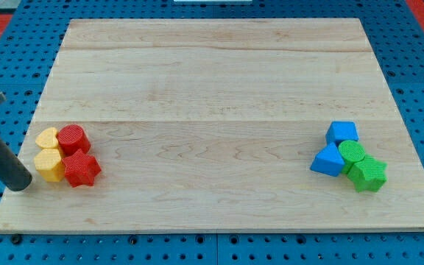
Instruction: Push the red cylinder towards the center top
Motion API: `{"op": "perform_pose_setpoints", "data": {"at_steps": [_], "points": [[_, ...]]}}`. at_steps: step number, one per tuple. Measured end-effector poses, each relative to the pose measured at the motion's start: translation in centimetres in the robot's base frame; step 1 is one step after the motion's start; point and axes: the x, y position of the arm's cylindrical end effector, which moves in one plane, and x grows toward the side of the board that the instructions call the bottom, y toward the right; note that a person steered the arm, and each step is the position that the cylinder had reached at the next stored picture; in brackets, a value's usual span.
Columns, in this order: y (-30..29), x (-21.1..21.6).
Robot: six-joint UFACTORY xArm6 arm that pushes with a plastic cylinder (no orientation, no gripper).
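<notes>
The red cylinder [73, 138] sits at the board's left edge, touching the yellow blocks [48, 153] and red star [81, 169]; the tip [23, 183] (no gripper) rests left of them; pushing not yet begun.

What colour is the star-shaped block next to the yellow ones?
The star block is red, seen in the camera view, at the view's lower left.
</notes>
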Motion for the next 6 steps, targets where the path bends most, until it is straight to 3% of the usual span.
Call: {"op": "perform_pose_setpoints", "data": {"at_steps": [2, 6], "points": [[1.5, -3.6], [15.3, -12.6]]}}
